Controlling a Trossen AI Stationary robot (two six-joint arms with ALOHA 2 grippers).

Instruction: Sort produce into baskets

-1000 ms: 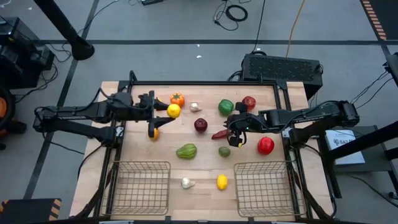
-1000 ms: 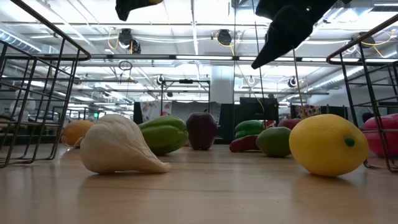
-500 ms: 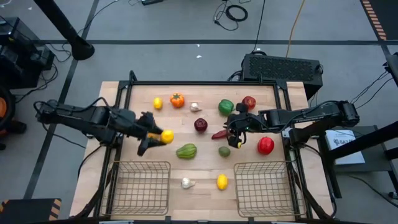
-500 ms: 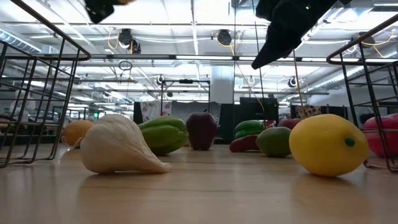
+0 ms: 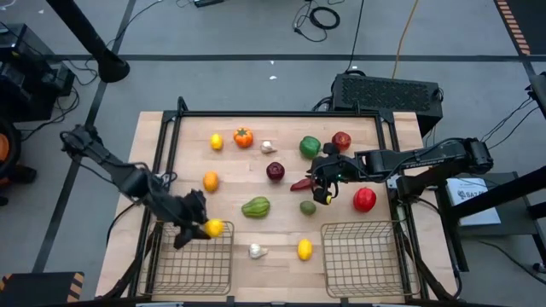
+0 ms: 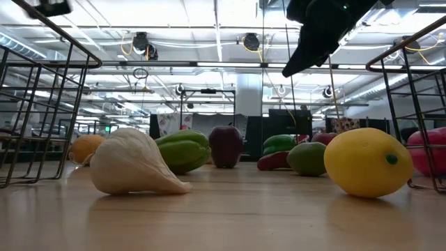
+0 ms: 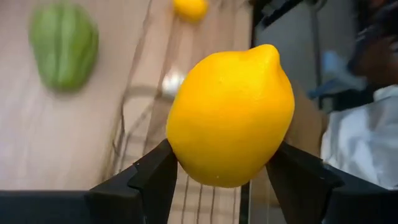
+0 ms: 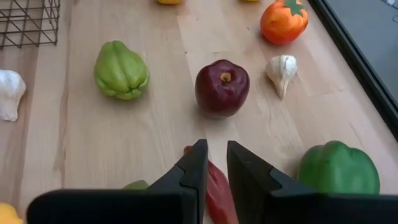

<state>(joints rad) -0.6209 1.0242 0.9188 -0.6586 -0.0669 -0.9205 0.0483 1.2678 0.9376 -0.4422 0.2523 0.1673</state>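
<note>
My left gripper (image 5: 205, 228) is shut on a yellow lemon (image 7: 230, 115) above the far rim of the left wire basket (image 5: 192, 260). The right wire basket (image 5: 358, 260) stands at the near right. My right gripper (image 8: 216, 163) hovers over the red chili (image 5: 300, 183), its fingers a narrow gap apart, touching nothing; the low view shows it high above the table (image 6: 313, 42). Loose produce lies on the table: a dark red apple (image 8: 222, 87), a light green pepper (image 5: 255, 207), a garlic bulb (image 5: 256, 251) and a second lemon (image 5: 304, 249). My left gripper pinches the lemon by its two opposite sides (image 7: 177, 155) between its two fingers (image 7: 149, 183). The lemon is lifted clear, above the left basket's far rim, its pointed end away from the gripper.
At the far side lie a small yellow fruit (image 5: 217, 141), an orange fruit with a green top (image 5: 243, 136), a garlic bulb (image 5: 268, 147), a green pepper (image 5: 310, 147) and a red apple (image 5: 341, 140). An orange (image 5: 211, 181), a small green fruit (image 5: 307, 207) and a red fruit (image 5: 364, 199) lie mid-table.
My left gripper has carried the lemon from the table's far left toward the near edge, ending above the left basket's far rim. The lemon stays lifted clear in its fingers.
</note>
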